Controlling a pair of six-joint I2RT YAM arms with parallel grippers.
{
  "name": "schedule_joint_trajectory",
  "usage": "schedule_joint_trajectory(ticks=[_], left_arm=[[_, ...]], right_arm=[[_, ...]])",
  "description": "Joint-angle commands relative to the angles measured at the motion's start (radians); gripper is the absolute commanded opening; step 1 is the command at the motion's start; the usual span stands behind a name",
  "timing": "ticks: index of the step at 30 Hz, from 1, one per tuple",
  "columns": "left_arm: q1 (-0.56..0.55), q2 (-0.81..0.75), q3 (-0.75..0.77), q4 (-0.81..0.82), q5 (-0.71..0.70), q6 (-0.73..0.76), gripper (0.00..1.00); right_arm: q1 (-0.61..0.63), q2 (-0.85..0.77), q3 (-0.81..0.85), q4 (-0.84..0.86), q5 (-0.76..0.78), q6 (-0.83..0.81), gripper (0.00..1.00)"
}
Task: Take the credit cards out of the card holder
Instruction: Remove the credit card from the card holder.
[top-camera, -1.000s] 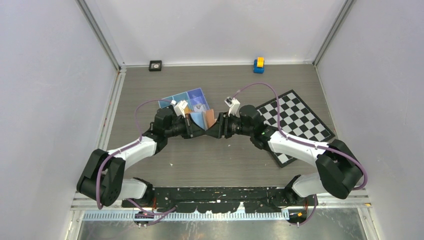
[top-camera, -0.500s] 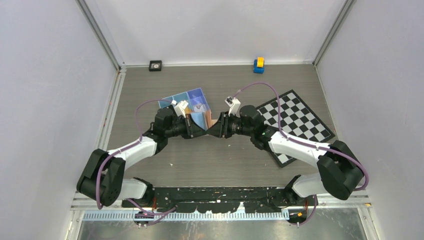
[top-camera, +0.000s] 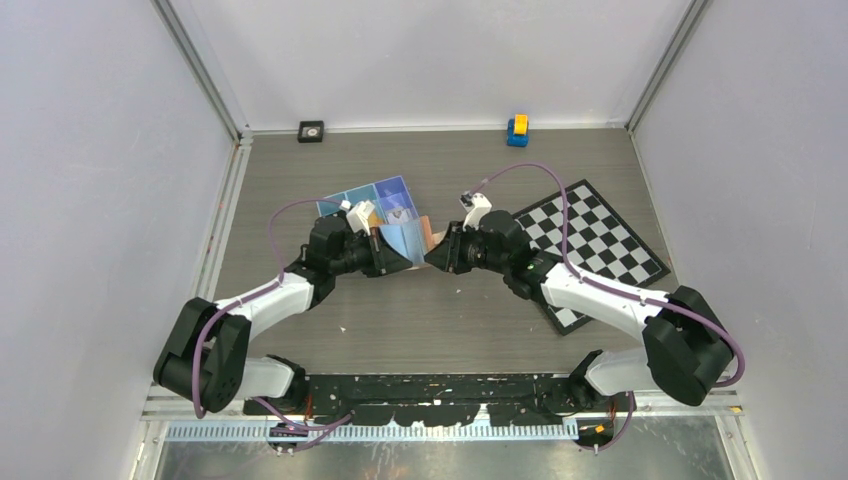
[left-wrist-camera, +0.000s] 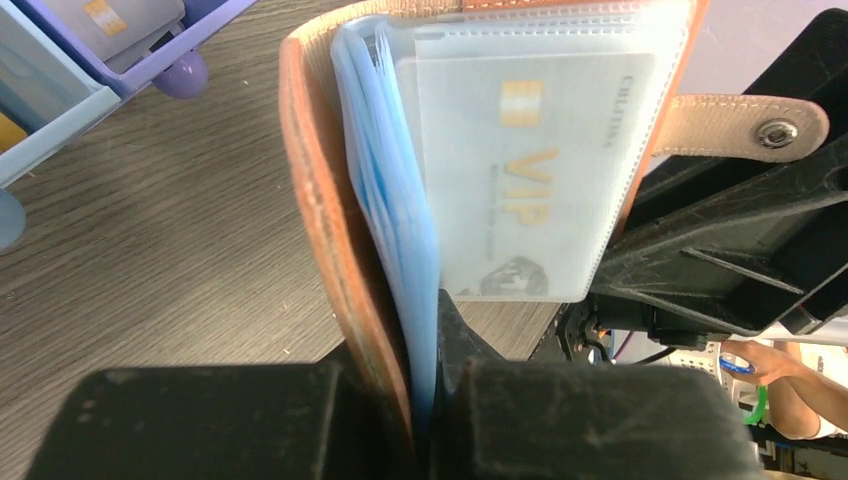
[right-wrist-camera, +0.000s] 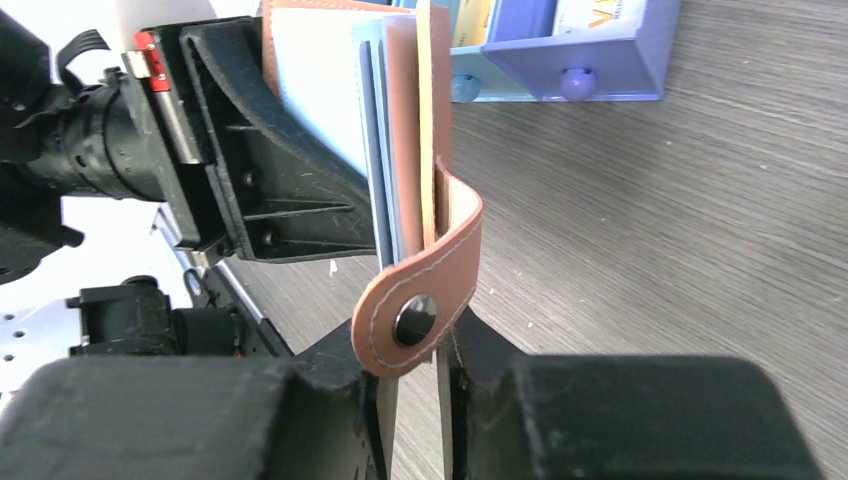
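table: grey wood-grain, both arms reach in and meet mid-table. checkered board lies on the right under the right forearm, not in play. blue compartment tray sits left of centre, just far of the meeting point. a few cards lie in its compartments, so my read is that it's the drop spot and the job is partway through.

left gripper: jaws clenched on the card holder near its spine end, pinching one tan cover plus the stack of blue-clear sleeves. the holder is off the table, standing on edge between the two grippers, fanned open. that hold makes sense: it anchors the spine so the other arm can work the pages.

right gripper: its fingers straddle the lower edge of the opposite cover, strap side. a slit of table shows between the pads, so i can't tell whether it's pinching or just loose around the cover (top view is no help, too small).

vip card: pale with gold lettering, fully seated in the front clear sleeve, facing the left wrist camera. not out yet.

closure strap curls free off the right-hand cover, snap stud undone.
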Motion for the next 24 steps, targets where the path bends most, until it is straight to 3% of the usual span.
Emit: schedule_joint_trajectory(ticks=[1,17,18,21,22,24], left_arm=[[-0.011,-0.022,0.041,0.063,0.07,0.004,0.0],[-0.032,0.003,0.062,0.061,0.097,0.013,0.0],[-0.037,0.007,0.061,0.073,0.106,0.008,0.0],[-0.054,0.015,0.068,0.085,0.118,0.01,0.02],[-0.056,0.015,0.07,0.085,0.118,0.01,0.05],[-0.057,0.007,0.065,0.085,0.112,0.009,0.23]], right_arm=[[-0.002,-0.013,0.04,-0.053,0.086,-0.052,0.29],[0.003,0.007,0.035,-0.002,-0.012,-0.046,0.57],[0.003,0.01,0.035,0.003,-0.022,-0.044,0.54],[0.003,0.017,0.043,-0.005,-0.016,-0.043,0.29],[0.003,0.017,0.046,-0.023,0.0,-0.046,0.19],[0.003,0.018,0.061,-0.075,0.062,-0.052,0.09]])
